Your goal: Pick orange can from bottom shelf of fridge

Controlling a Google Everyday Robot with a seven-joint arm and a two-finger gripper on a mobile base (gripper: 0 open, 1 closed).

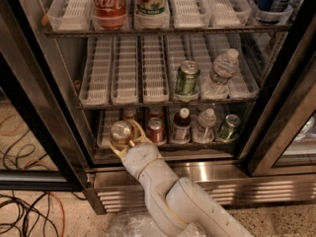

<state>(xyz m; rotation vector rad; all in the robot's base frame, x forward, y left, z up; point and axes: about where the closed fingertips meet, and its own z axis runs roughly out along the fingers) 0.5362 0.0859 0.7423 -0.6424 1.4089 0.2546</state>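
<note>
The orange can [121,131], copper-coloured with a shiny silver top, is at the front left of the bottom shelf [197,145] of the fridge [237,174]. My gripper [122,141] reaches in from below on a white arm, and its tan fingers [139,132] wrap both sides of the can. The gripper is shut on it and holds it at the shelf's front edge. A redder can [156,130] stands just to the right of it.
Also on the bottom shelf are a dark bottle [181,125], a water bottle [204,126] and a green can [228,127]. The rack above holds a green can [186,78] and a water bottle [219,75]. Black door frames stand on both sides. Cables [29,206] lie on the floor at left.
</note>
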